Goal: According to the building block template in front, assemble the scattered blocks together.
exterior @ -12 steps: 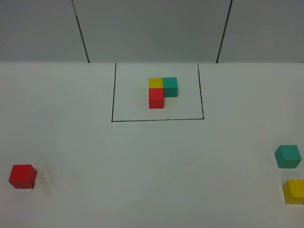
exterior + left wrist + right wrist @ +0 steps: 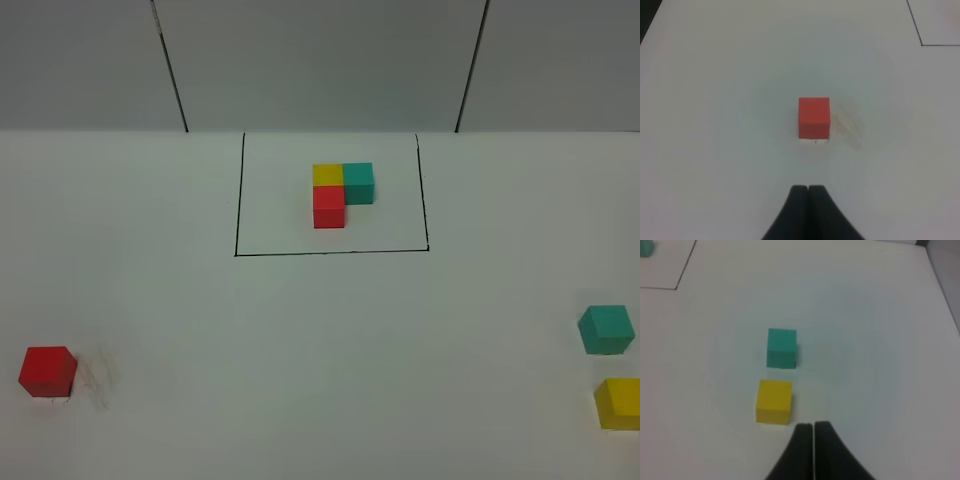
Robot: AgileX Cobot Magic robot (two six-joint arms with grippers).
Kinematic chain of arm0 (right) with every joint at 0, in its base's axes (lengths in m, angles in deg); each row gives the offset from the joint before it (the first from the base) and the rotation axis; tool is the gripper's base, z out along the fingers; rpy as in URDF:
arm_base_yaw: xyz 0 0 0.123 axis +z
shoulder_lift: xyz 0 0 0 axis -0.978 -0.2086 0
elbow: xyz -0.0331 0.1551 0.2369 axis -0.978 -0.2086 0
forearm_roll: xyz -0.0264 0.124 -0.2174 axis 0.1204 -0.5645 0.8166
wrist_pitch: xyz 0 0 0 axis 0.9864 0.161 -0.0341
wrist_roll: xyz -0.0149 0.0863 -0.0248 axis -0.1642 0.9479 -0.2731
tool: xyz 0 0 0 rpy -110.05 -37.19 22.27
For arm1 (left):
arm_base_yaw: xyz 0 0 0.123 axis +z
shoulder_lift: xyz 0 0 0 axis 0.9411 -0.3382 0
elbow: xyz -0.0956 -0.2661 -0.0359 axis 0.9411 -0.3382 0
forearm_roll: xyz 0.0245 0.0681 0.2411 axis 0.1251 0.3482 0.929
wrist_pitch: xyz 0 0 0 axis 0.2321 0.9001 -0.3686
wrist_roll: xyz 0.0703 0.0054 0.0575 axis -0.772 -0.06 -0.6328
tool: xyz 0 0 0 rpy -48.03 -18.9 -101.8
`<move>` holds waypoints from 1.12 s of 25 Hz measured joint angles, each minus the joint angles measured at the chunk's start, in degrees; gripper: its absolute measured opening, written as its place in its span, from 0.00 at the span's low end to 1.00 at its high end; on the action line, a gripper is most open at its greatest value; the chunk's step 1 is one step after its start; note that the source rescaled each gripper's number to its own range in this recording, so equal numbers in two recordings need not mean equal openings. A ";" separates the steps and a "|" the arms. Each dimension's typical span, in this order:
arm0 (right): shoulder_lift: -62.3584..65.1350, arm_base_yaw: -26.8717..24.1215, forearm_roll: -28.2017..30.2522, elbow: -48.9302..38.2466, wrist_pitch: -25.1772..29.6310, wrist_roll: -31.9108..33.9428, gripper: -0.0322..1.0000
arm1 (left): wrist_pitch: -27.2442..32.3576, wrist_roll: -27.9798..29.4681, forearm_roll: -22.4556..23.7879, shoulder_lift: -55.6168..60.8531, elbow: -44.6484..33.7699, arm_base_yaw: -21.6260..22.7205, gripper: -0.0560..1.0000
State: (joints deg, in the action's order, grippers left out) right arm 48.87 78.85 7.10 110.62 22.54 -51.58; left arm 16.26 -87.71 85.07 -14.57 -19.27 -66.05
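The building block template (image 2: 342,192) is an L of yellow, teal and red cubes inside a thin black rectangle at the back middle of the table. The loose red cube (image 2: 47,371) sits at the front left; it also shows in the left wrist view (image 2: 814,117), a short way ahead of my shut, empty left gripper (image 2: 808,189). The loose teal cube (image 2: 606,329) and yellow cube (image 2: 619,403) sit at the far right. In the right wrist view the teal cube (image 2: 781,347) lies beyond the yellow cube (image 2: 774,401), which is just beside my shut, empty right gripper (image 2: 813,426).
The white table (image 2: 320,350) ends at a grey back wall with two dark seams. A faint smudge (image 2: 98,380) marks the surface next to the red cube. A corner of the black frame (image 2: 925,30) shows in the left wrist view.
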 joint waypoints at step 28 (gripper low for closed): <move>0.00 0.00 0.00 0.00 0.00 0.00 0.04 | -0.03 0.08 0.43 -0.46 0.00 0.00 0.05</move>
State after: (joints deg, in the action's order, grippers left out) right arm 48.87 78.85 7.10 110.62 22.54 -51.58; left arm 16.22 -87.63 85.50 -15.03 -19.27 -66.05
